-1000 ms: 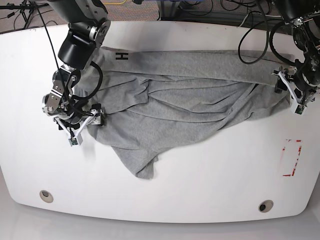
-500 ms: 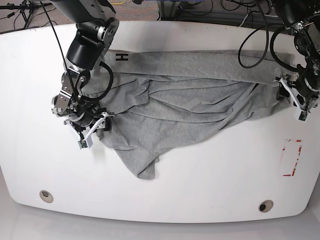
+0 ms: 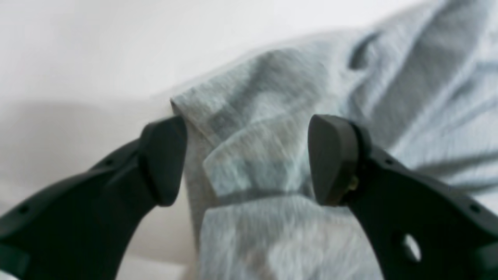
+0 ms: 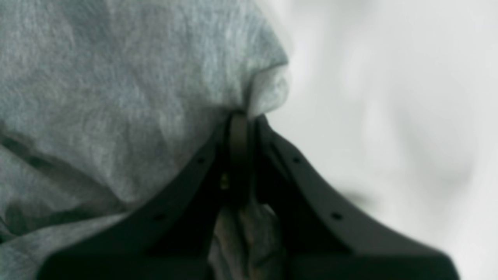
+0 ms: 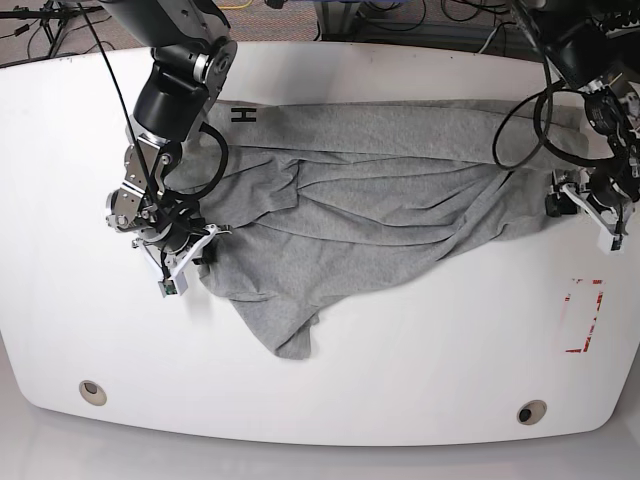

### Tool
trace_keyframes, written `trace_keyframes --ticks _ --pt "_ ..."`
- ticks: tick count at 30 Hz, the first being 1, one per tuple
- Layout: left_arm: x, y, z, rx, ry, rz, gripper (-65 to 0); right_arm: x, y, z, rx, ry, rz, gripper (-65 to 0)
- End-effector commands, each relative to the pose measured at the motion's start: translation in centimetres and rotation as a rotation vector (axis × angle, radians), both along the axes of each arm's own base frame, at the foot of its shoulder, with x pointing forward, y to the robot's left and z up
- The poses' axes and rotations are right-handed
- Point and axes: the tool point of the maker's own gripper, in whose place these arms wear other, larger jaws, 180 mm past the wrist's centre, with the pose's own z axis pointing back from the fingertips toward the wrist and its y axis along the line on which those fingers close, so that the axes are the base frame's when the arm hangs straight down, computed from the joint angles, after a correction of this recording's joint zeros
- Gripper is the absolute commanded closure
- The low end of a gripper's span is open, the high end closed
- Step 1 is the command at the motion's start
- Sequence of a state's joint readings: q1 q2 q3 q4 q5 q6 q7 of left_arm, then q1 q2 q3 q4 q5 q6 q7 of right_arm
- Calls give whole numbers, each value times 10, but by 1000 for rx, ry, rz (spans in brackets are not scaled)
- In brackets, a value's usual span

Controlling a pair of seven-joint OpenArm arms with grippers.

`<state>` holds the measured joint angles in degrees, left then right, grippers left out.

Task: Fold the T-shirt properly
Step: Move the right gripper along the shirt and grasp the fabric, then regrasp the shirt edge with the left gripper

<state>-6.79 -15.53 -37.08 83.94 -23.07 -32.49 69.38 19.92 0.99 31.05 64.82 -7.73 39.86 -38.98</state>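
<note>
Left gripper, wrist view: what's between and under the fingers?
A folded, hemmed edge of the grey T-shirt lies between the open left gripper fingers, with white table beside it. Whatever is beneath the cloth is covered.

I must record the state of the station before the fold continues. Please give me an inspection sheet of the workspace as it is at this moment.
Surface: white table, two round fittings near its front edge, one on each side.
Job's things: T-shirt, grey, spread out and wrinkled, not folded; a black letter H shows at its top edge.
Clutter: red-outlined marking on the table near the left arm's side.
Grippers: right pincer shut on a bunched edge of the T-shirt; left pincer open, a folded edge of fabric between its fingers.
Cables: black cables loop from the left arm over the table and shirt; another loop by the right arm.
Surroundings: carpet floor with more cables behind the table.
</note>
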Motion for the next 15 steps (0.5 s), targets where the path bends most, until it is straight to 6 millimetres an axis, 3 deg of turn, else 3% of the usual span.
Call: trace_keyframes --ticks 1,8,15 --pt "10 6 4 -27 -25 25 -460 11 -5 13 -13 -35 0 -6" --pt "4 1 -20 -87 35 24 -460 10 -5 12 -13 -33 0 -6" --pt "0 0 -30 -104 63 28 -460 10 -5 12 -13 -33 0 -6"
